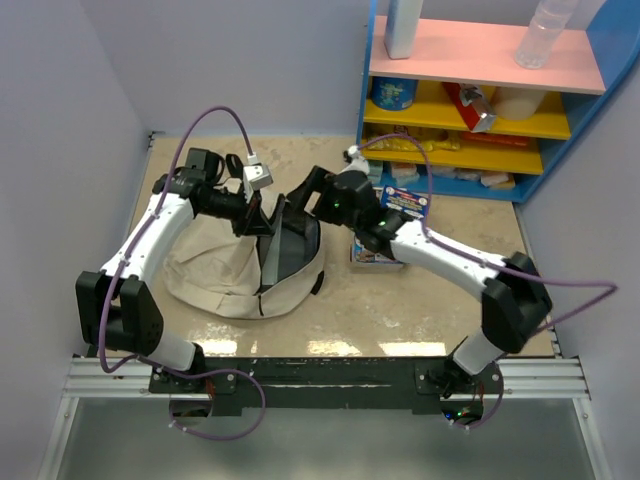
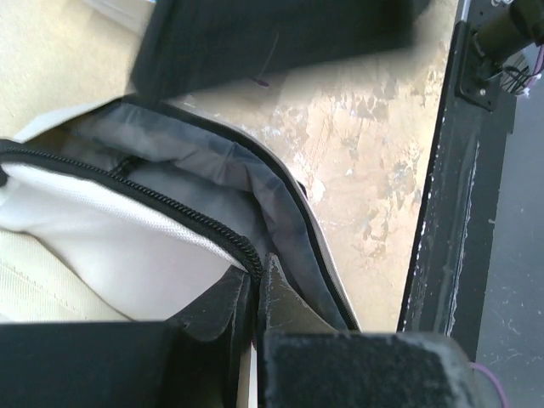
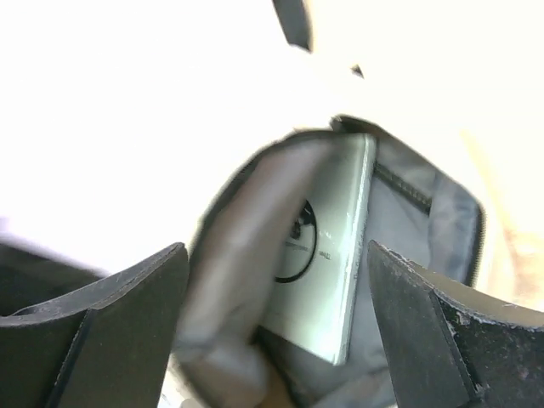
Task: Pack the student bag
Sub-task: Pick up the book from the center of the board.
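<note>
Student bag (image 1: 215,270) lies on desk (image 1: 440,300), left of centre, mouth open. Left hand (image 2: 255,297) clamped on its zipper rim. Right hand (image 3: 276,255) spread wide over the mouth, holding nothing; pale book (image 3: 327,255) stands inside.

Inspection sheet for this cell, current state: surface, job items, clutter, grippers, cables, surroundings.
Surface: beige mottled table.
Job's things: student bag lying open, grey lining showing; pale book inside.
Clutter: colourful books on the table by the right arm.
Grippers: left gripper shut on the bag's zipper edge; right gripper open over the bag's mouth.
Cables: purple cables looping over both arms.
Surroundings: stocked shelf unit at far right; plain walls.
</note>
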{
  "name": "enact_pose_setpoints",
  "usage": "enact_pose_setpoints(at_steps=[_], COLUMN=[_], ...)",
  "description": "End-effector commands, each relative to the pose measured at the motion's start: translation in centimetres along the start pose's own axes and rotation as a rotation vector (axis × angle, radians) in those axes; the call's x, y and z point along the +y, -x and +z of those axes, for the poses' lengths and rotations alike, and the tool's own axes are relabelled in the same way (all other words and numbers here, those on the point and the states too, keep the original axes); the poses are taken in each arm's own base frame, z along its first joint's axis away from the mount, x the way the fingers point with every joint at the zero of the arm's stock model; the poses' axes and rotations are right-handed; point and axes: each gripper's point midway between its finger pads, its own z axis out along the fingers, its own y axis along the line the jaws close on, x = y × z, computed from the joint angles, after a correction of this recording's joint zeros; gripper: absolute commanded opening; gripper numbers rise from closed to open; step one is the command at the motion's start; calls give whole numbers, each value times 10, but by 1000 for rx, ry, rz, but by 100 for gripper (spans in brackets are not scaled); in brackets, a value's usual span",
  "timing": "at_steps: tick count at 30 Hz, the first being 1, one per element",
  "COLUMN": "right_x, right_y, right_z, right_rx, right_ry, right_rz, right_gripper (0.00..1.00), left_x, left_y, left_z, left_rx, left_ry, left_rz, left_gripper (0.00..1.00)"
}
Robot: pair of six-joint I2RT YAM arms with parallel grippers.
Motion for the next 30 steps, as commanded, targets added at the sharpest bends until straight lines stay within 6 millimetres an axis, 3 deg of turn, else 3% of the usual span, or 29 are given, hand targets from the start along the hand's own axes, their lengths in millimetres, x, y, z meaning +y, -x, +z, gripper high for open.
enact_pose_setpoints(at_steps=[1,2,3,5,6,13,18,30], right_x=[-50,-62,-78,-112,-127,-221,-255,-289], right_y=[70,80,105,111,129,149,151,98], right_z=[-50,-60,-76,-91,-102,-124,-128,-103], right_rx=[-129,-152,-212,-228,-268,-270,-275,-165], right_ry=[-119,-135,-161,-239,-271,-410,-442,-425], right_rz=[-24,-15,5,1,12,118,187,297], right_gripper=[87,88,88,88,89,92,92,91], left_x=[-2,-2,-1,0,0,-1,-1,-2], left_y=[1,0,-2,-6,-7,-7,-11,-5], left_z=[-1,0,0,1,2,1,2,1], left_rx=[-19,-16,-10,-3,-3,-1,12,1], left_ry=[-15,-13,-9,-11,-14,-20,-23,-37], left_rz=[42,46,43,42,41,38,34,32], left_gripper=[0,0,0,0,0,0,0,0])
